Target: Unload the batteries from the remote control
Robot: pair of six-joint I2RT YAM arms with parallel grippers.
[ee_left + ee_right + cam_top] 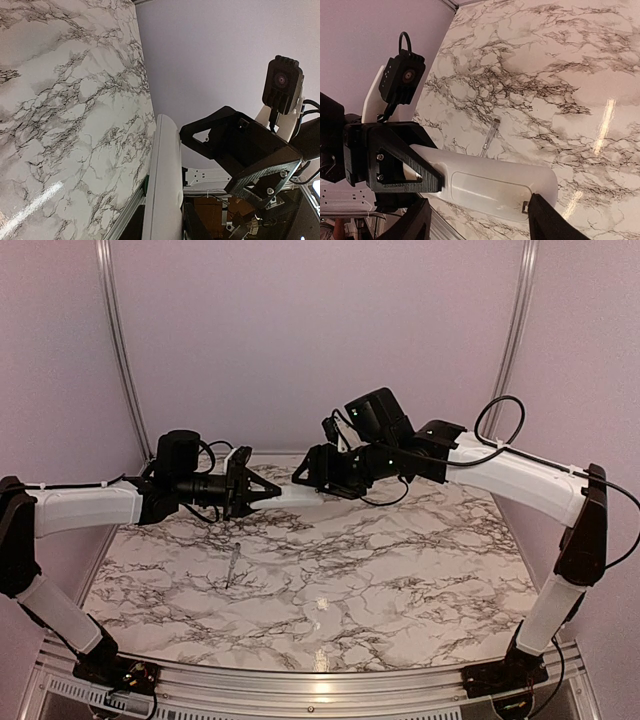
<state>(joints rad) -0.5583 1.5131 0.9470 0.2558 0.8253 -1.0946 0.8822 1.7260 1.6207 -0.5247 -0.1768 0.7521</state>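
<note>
A marble-patterned desk point(400, 570) is spread beneath both arms. The left arm point(85, 505) is stretched in from the left and the right arm point(520, 478) from the right. The two are brought nearly tip to tip above the far middle of the desk, well clear of its surface.

Between them the remote control point(292, 493) is held in the air. It is kept roughly level, with its long axis running from one arm toward the other. One end of it is clamped by the left fingers point(410, 188), which are closed on it — nothing else is gripped by them.

In the right wrist view the plain back of the remote control is shown. A cover panel point(487, 189) is seen seated flush in it, with a small clip point(524, 206) at the free end. The right fingers point(545, 220) are spread wide apart in front of that back face, and nothing is grasped by them. One tip is placed just beside the clip, though whether it touches cannot be judged.

A thin silvery tool point(233, 568) is seen lying flat on the left half of the desk — well apart from the remote control, with its length pointed away from the arm bases.
</note>
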